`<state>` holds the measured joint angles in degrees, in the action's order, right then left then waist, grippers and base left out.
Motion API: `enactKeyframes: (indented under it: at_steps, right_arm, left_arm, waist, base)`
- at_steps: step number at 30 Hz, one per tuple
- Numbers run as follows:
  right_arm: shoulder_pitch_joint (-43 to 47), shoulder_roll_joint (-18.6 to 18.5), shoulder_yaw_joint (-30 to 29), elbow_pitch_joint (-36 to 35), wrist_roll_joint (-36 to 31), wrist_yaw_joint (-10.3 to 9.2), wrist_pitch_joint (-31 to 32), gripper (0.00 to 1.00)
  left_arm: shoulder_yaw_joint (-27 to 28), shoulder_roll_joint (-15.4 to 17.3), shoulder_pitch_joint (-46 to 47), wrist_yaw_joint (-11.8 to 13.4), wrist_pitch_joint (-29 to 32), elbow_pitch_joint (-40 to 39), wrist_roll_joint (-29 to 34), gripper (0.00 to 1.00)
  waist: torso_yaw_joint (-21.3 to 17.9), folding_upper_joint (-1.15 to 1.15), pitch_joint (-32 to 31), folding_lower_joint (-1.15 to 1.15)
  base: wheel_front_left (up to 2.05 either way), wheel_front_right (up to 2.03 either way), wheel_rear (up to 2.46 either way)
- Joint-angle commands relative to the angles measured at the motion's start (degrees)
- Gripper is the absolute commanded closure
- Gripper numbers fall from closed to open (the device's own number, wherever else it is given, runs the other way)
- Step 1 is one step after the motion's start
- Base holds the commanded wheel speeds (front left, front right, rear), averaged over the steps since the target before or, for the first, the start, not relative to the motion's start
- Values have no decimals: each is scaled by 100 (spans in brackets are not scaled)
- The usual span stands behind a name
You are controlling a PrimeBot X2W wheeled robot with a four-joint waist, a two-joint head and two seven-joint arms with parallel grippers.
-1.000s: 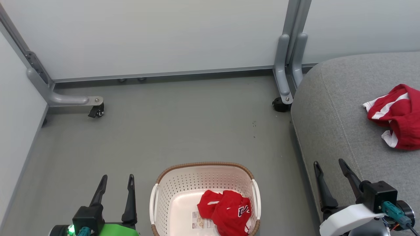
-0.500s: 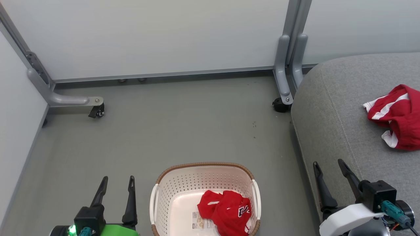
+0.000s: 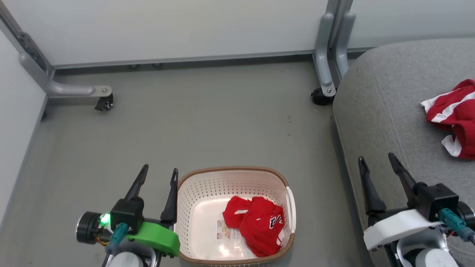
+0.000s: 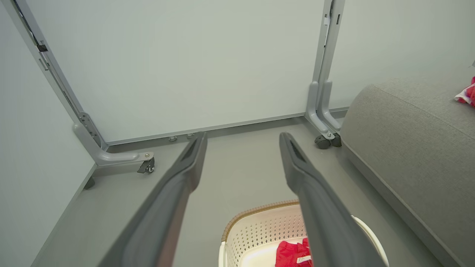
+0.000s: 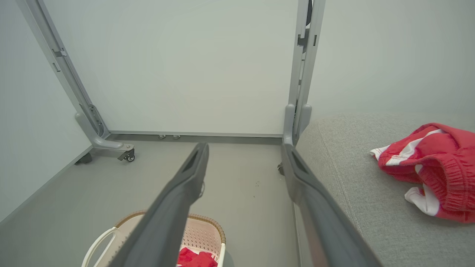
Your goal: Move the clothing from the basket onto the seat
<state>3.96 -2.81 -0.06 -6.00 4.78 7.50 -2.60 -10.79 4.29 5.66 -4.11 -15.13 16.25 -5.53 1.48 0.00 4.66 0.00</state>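
**Head view, with both wrist views.** The grey seat (image 3: 393, 111) takes up the right of the frame. One red garment with white stripes (image 3: 451, 111) lies on it at the right edge, well apart from the seat's rounded left border. The grey floor (image 3: 207, 118) fills the centre. The oval basket (image 3: 230, 183) stands on the floor at lower centre, near the seat but apart from it. Inside, a crumpled red garment with navy-and-white lettering (image 3: 259, 230) lies against the basket's right wall, partly over a label sticker (image 3: 224, 231).

The left end effector (image 3: 160, 168), at lower left, has its fingers spread wide and holds nothing. Its inner finger stands just beside the basket's left rim. The right end effector (image 3: 376, 157), at lower right over the seat's border, is likewise spread wide and empty.

**Likely hazards.**
- **Rim strike:** the left end effector must cross the basket to reach the garment, so a descent from this position may strike the rim and shove or tip the basket.
- **Partial lift:** a pinch on a single fold may lift only part of the bundle. Whether the bundle is one piece or two cannot be told.
- **Trailing fabric:** slack fabric over the rim may drag the basket, or slip to the floor in the gap before the seat.
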Motion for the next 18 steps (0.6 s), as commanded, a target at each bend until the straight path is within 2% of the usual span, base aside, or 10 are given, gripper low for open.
enactKeyframes:
  at_steps: [1,8,18]
  right_arm:
    - [-141,-18,-22,-68,-43,-2,-7,0]
    - [-532,-19,-51,-213,-45,-2,-120,0]
    - [-976,-17,6,-306,75,-2,-365,0]
  left_arm:
    - [-71,-38,215,-54,-2,42,41,0]
    - [-705,-99,928,-240,-1,516,-32,0]
    - [-1660,-129,1936,-336,-1,1612,-361,0]
  waist:
    - [-50,0,424,0]
    - [-203,0,1137,0]
    - [-465,0,2073,0]
  base:
    - [0,0,0]
    - [0,0,0]
    - [0,0,0]
